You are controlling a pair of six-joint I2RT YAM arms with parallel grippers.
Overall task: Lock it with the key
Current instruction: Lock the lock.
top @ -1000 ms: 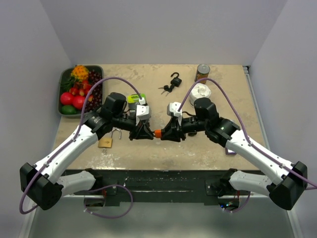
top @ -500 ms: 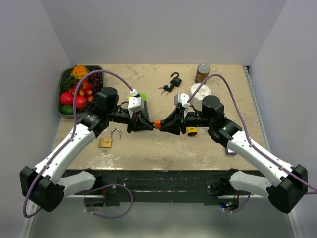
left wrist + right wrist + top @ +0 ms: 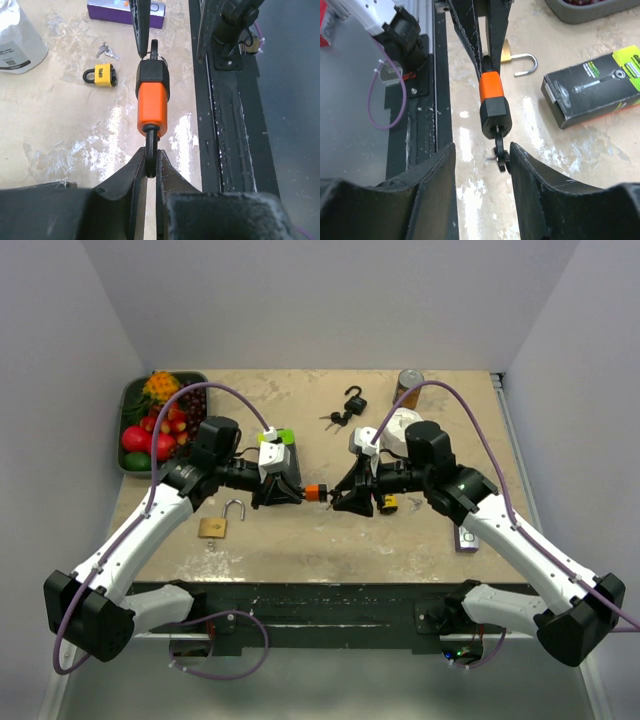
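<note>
The left gripper [image 3: 149, 167] is squeezed shut on the black loop of the orange padlock [image 3: 152, 102]. It holds the lock up in the air over the table. Only the thin loop is pinched, so the lock could swing or twist if something pushes it.

Just past the lock's far end is the key [image 3: 501, 156], stuck in the keyhole. The right gripper [image 3: 481, 152] is partly open, with one finger on each side of the key's head, and it holds nothing. The key is closer to one finger than the other. If the fingers close like this, they might knock it sideways or pull it out, and it would drop.

Most of the loop is hidden between the left fingers, so I cannot tell if the lock is clicked shut. Farther off, down on the table, lie a brass padlock [image 3: 520, 59] and a black-and-green box [image 3: 595, 85], which is cut off at the edge.
</note>
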